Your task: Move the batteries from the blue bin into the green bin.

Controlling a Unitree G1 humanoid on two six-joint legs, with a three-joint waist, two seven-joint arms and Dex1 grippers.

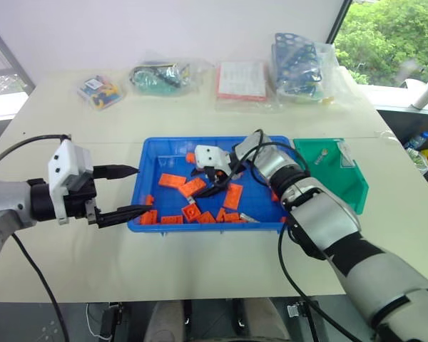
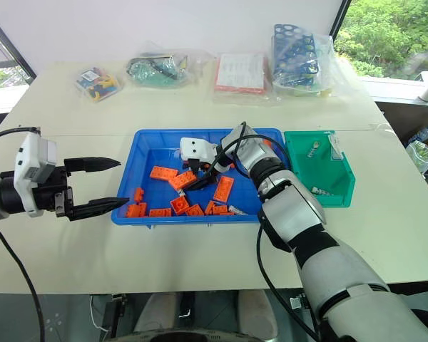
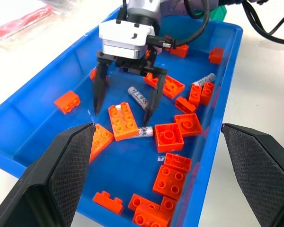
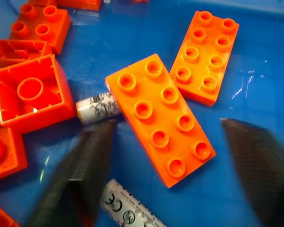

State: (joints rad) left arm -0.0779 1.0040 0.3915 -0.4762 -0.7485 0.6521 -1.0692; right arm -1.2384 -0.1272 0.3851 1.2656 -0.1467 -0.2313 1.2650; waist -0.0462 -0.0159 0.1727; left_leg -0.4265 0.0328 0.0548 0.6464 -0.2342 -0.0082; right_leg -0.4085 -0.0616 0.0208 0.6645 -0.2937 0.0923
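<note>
One battery (image 4: 95, 108) lies half hidden under a long orange block (image 4: 160, 118) in the blue bin (image 1: 157, 149). Right end effector (image 3: 124, 106) straddles that block, fingers apart, holding nothing. Left end effector (image 1: 123, 192) stands open, empty, left of the bin.

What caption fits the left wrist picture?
Right gripper, open, straddles an orange block among batteries in the blue bin.

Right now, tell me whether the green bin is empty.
Not empty: the green bin holds at least two batteries, one near its back, one near its front.
</note>
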